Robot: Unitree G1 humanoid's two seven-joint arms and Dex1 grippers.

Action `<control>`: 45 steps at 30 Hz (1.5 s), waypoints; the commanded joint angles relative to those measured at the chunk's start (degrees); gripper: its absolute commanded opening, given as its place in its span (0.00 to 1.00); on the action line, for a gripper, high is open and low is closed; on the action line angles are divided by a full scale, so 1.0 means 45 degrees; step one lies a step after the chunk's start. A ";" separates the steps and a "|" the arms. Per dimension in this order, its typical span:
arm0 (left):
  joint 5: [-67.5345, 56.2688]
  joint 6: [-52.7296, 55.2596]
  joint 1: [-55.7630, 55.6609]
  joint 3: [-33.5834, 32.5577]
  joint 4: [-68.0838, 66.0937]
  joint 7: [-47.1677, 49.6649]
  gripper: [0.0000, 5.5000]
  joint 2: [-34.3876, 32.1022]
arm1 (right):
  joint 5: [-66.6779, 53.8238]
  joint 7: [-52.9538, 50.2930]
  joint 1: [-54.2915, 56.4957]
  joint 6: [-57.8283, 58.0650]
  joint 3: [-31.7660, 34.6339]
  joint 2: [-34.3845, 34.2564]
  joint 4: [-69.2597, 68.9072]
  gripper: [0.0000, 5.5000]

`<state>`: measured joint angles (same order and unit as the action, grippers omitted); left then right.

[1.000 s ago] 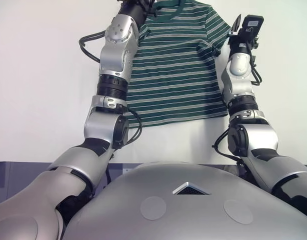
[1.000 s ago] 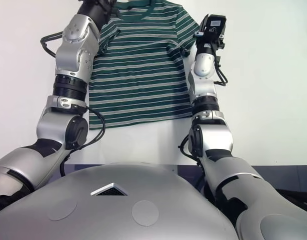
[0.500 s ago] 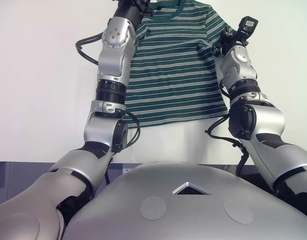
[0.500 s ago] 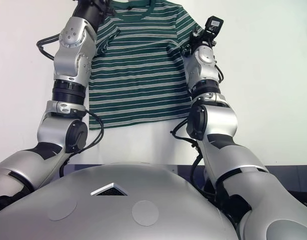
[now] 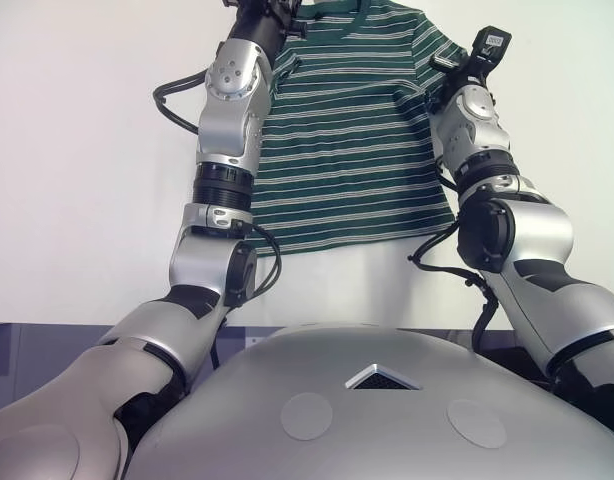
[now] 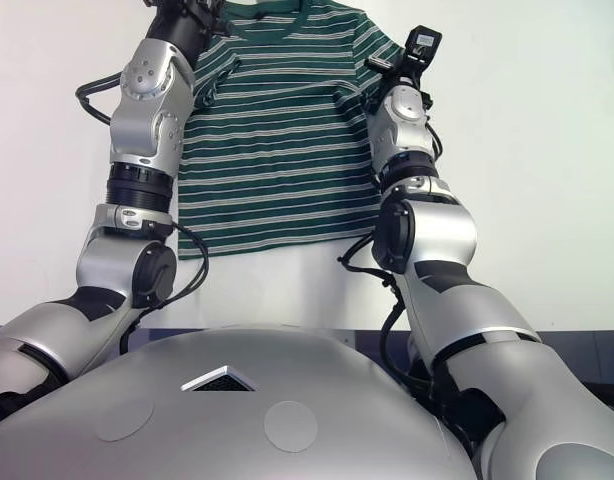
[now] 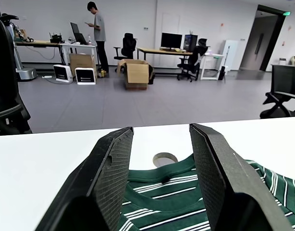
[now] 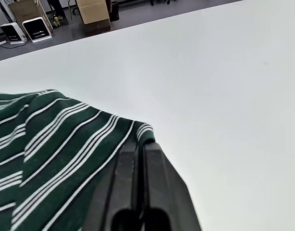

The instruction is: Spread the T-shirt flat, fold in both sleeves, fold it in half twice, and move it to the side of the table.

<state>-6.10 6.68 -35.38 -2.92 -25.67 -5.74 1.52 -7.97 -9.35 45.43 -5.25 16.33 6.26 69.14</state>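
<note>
1. While both arms reach out over it, the white table (image 5: pixel 87 150) carries the whole job, and its far edge has a small round hole (image 7: pixel 162 158) just beyond the shirt's neck.
2. Lying face-up and mostly spread near the middle of that table is the green striped T-shirt (image 5: pixel 347 150), with its collar (image 7: pixel 172 168) at the far end, its hem towards the robot and only the left sleeve folded in so far. I'd judge it light, soft and limp. It should drag and wrinkle rather than slide cleanly, so the places to take hold are the sleeve hems and the shoulder seams.
3. Out on the office floor behind stands a cardboard box (image 7: pixel 138 74), and I cannot tell what is in it.
4. At the collar, the left gripper (image 7: pixel 161 132) hangs well above the cloth with its fingers half open and nothing between them.
5. Over at the right sleeve (image 8: pixel 90 139), the right gripper (image 8: pixel 138 150) has its fingers pressed together. The sleeve's hem corner runs in under the tips, so it looks to have a pinch of the cloth.
</note>
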 commanded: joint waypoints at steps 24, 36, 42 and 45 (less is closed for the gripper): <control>0.0064 -0.0147 0.0013 -0.0026 -0.0223 0.0138 0.39 -0.0015 | 0.1821 0.4116 0.0736 -0.0754 -0.3366 -0.2407 -0.1265 0.19; 0.1268 -0.3073 0.2494 0.1617 0.4172 -0.7714 0.51 -0.6888 | 0.1235 1.2024 -0.5224 -0.1058 -0.4561 0.2758 -1.2674 0.45; 0.3272 -1.4722 0.9245 0.1956 0.3804 -0.9834 0.64 -1.2255 | 0.3554 1.2657 -0.9951 -1.2430 -0.3274 0.9147 -1.0558 0.58; 0.4876 -1.6368 0.9937 0.1654 0.3308 -0.8952 0.64 -1.2174 | 0.4577 1.1835 -1.0281 -1.4883 -0.3038 1.0479 -0.8259 0.58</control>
<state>8.27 -57.68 6.00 5.35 -9.18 -47.86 -50.37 7.32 45.75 1.01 -59.99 0.18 46.33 24.38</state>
